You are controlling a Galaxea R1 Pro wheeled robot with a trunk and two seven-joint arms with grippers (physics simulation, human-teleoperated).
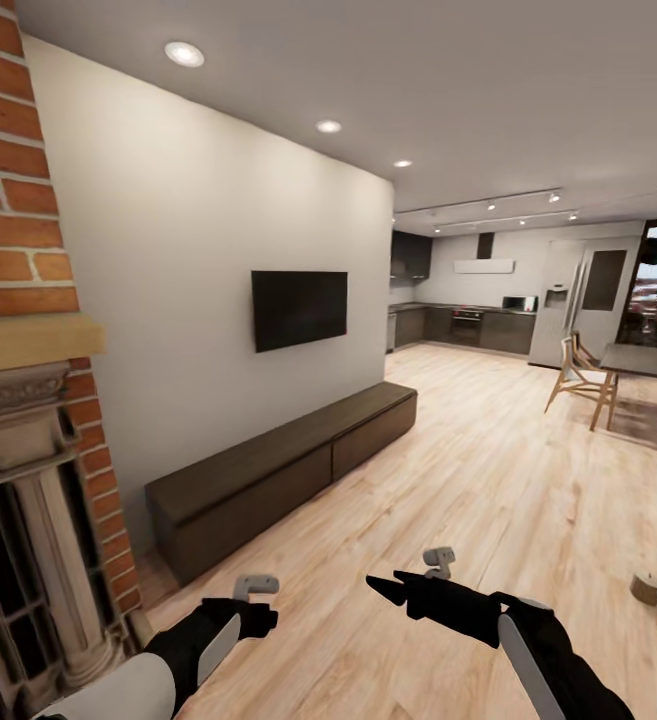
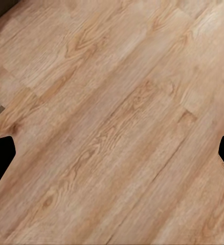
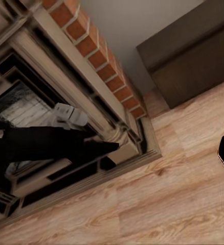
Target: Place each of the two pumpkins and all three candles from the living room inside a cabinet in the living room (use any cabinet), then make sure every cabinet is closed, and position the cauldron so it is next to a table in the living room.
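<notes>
While both my arms are hanging low at the bottom of the head view, I am carrying nothing in either. My left fingers [image 2: 1, 158] are showing in the left wrist view as two dark tips at opposite edges of the frame, spread wide with only bare wood floor [image 2: 112, 122] between them. My right fingers [image 1: 393, 588] are pointing toward the left of the head frame; in the right wrist view I am seeing my left gripper reaching across and only a sliver of one right finger at the far edge, so I am reading them as parted and empty too, with the fireplace [image 3: 50, 102] and brick column beyond them.

Moving outward, the one task item I am seeing on the floor is a candle [image 1: 647, 588], a short pale stub standing upright at the lower right of the head frame. It is lying off to the right of my right arm, well apart from the fingers and on the side opposite to where they are pointing. I am judging the right arm the nearer one, though it would need swinging round first.

Further out, the cabinet [image 1: 288, 470] is running along the white wall from lower left toward centre frame, its long axis receding away from me and its front panels looking shut.
</notes>
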